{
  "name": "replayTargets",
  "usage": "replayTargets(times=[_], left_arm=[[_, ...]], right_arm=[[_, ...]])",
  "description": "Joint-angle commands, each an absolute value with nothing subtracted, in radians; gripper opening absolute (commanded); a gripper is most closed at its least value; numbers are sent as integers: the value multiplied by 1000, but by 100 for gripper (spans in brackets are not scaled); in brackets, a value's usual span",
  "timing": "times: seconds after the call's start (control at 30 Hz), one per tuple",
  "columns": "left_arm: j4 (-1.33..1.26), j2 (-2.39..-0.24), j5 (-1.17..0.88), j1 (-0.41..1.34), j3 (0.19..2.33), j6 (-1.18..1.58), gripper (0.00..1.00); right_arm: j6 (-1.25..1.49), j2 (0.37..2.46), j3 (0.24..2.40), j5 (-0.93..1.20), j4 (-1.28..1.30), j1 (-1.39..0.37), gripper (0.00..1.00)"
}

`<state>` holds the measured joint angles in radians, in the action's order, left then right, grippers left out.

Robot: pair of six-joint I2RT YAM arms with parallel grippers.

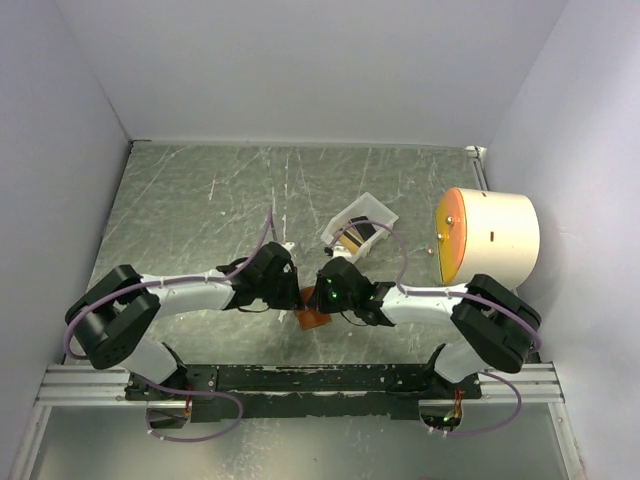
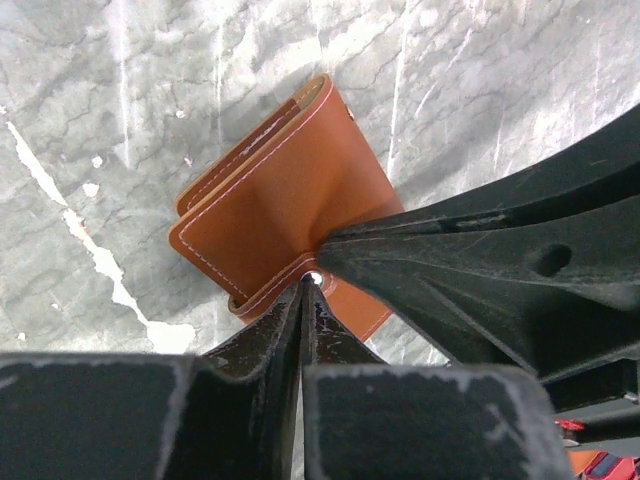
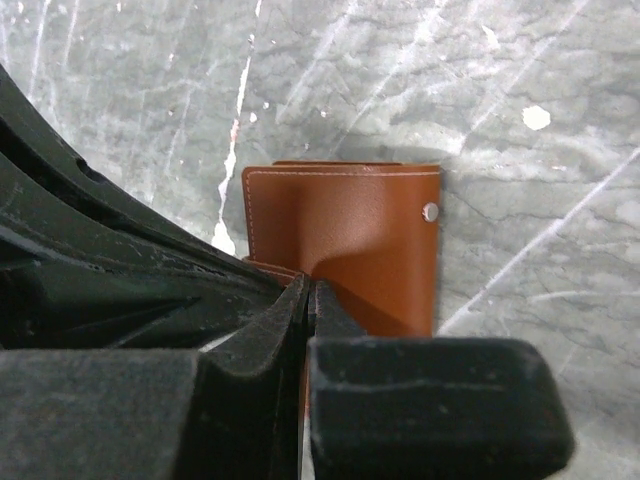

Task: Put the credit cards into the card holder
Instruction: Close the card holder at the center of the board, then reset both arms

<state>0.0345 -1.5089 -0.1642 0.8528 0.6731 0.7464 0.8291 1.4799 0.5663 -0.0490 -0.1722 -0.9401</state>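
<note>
The brown card holder (image 1: 313, 319) lies folded on the table between both arms. In the left wrist view the card holder (image 2: 265, 205) has white stitching, and my left gripper (image 2: 308, 285) is shut on its little side tab by the metal snap. In the right wrist view my right gripper (image 3: 312, 292) is shut on the near edge of the card holder (image 3: 350, 235). The two grippers meet tip to tip (image 1: 305, 296). A small orange-yellow piece, possibly the credit cards (image 1: 357, 223), shows in the white tray; it is too small to tell.
A small white tray (image 1: 372, 210) stands tilted behind the grippers. A large cream cylinder (image 1: 495, 235) with an orange face lies at the right. White walls close in the table on three sides.
</note>
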Motion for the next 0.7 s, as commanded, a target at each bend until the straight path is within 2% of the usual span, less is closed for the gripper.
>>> replayTargets(times=[0.0, 0.23, 0.4, 0.47, 0.5, 0.53, 0.57, 0.6, 0.67], left_arm=[[107, -1479, -106, 860, 696, 753, 16], [248, -1342, 0, 860, 832, 742, 32], [345, -1206, 68, 860, 898, 724, 45], [377, -1124, 92, 860, 906, 726, 57], [393, -1090, 101, 859, 909, 724, 70], [411, -1055, 113, 860, 911, 721, 93], [430, -1020, 124, 861, 915, 716, 100], [454, -989, 135, 860, 922, 708, 99], [503, -932, 154, 861, 944, 690, 99]], right_arm=[[787, 1442, 582, -99, -39, -941, 0], [717, 1303, 721, -177, 96, -922, 19], [686, 1171, 772, -229, 185, -921, 44], [693, 1117, 780, -244, 220, -921, 57], [698, 1092, 786, -248, 236, -921, 63], [701, 1066, 791, -252, 251, -921, 74], [706, 1040, 797, -260, 271, -922, 90], [710, 1019, 803, -273, 292, -921, 99], [717, 971, 813, -320, 336, -920, 100]])
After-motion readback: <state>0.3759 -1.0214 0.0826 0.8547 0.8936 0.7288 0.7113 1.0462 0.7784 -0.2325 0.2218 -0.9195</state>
